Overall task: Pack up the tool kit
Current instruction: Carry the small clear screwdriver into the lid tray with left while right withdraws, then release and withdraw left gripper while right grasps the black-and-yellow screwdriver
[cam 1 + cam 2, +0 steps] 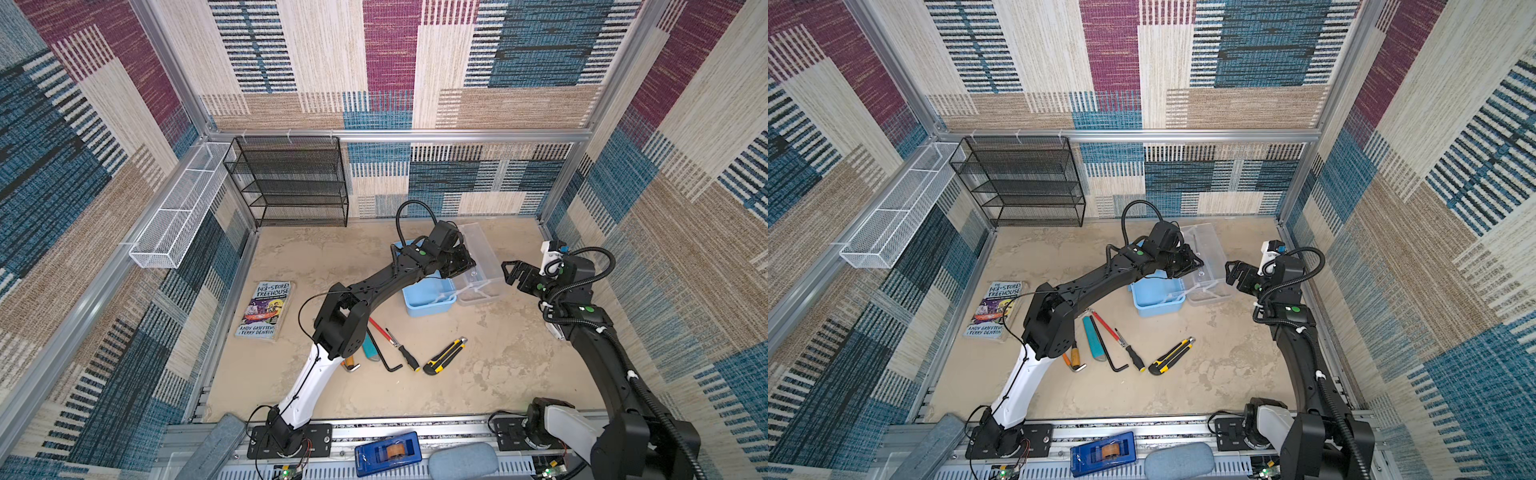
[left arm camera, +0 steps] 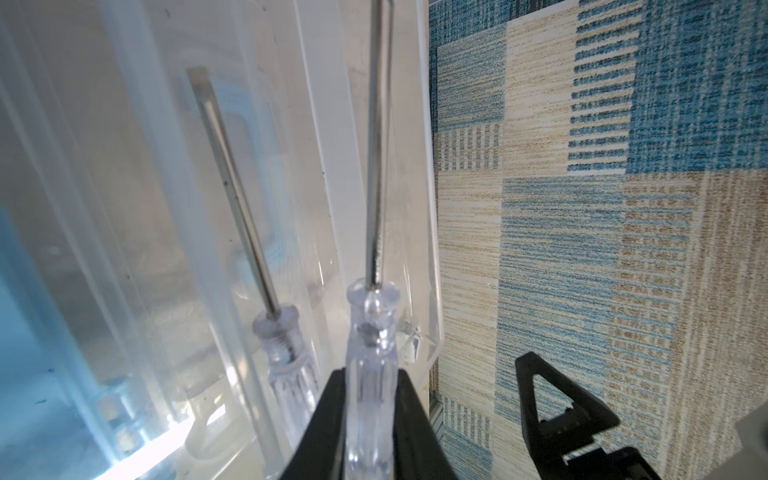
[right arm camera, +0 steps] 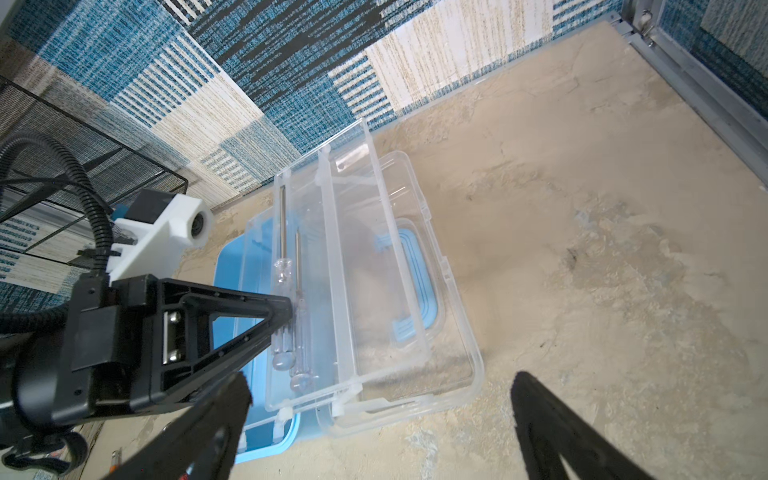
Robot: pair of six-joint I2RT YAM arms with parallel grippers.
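Bright, even light cast soft shadows; top views bowed at the edges (wide lens). Glare whitened the blurred tool kit.

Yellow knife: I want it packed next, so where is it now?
In a top view the yellow knife lies on the table, just right of the black-handled screwdriver and nearer the camera than the blue case.

the paperback book cover reads "143-storey treehouse" and, along its bottom edge, "andy griffiths & terry denton".
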